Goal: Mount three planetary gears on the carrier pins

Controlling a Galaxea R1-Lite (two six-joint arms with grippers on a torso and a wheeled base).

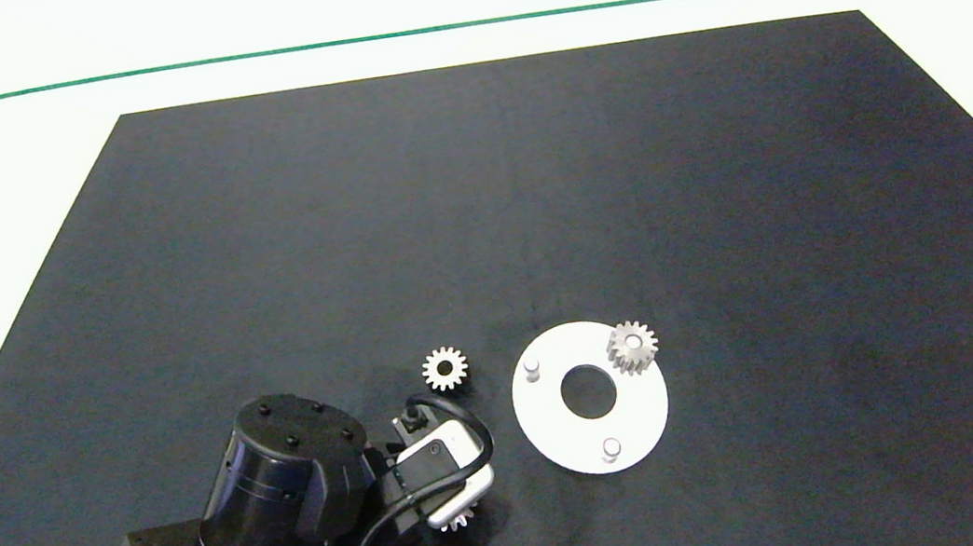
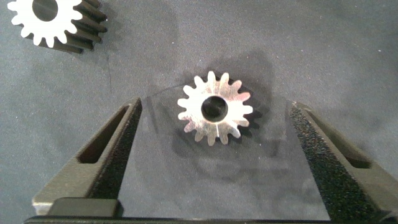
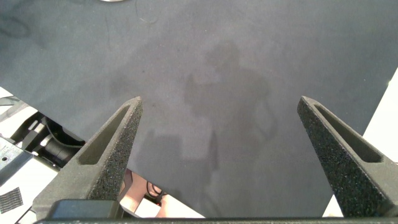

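Left claw (image 2: 214, 158) spread wide, poised above a planetary gear (image 2: 215, 116) lying flat on the dark surface (image 1: 479, 217), centre hole up, no long axis to favour. Gear centred between the two fingers (image 2: 106, 149), touching neither, so a straight descent and squeeze looks like the next call. Seen from the head camera, only the teeth of that gear (image 1: 460, 520) peeking out beneath the wrist of the left arm (image 1: 288, 478), coming in from the lower left. Second loose gear (image 1: 445, 369) just beyond, nearer the white disc (image 1: 555, 433). Third gear (image 1: 632, 346) already seated on one carrier pin; two pins (image 1: 532, 367) (image 1: 610, 449) bare. Right claw (image 3: 217, 162) also gaping wide, empty, parked at the surface edge, well away from the gears.
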